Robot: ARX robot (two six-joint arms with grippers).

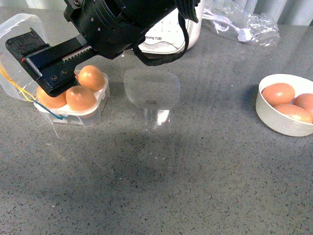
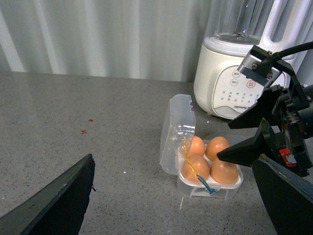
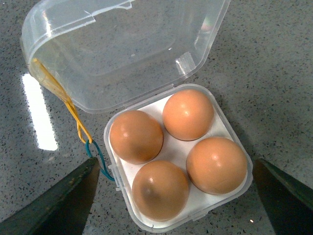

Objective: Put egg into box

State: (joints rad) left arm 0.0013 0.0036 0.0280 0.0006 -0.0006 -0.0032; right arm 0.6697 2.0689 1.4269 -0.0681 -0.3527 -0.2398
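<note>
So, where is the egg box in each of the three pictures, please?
Front view: the box is at the far left, partly under the right gripper.
Left wrist view: the box is right of centre, in front of the white blender.
Right wrist view: the box fills the middle, with its lid open.
Shared landmark: the yellow band on the lid, also seen in the front view and the left wrist view.

Table (image 1: 195,186): grey speckled stone-look top, glossy, light glare near middle. Box (image 1: 78,117) at far left, clear lid (image 1: 17,29) hinged open and tipped back, four eggs (image 3: 188,114) filling white cells. Yellow band (image 3: 73,115) and blue band (image 3: 100,159) trailing from box onto table. Round white bowl (image 1: 279,122) at right edge, well apart from box, three eggs (image 1: 279,94) inside. White blender base (image 1: 168,39) at back. Clear plastic bag (image 1: 239,22) with white cord beside it. Small red specks (image 2: 84,131) on bare surface.
</note>
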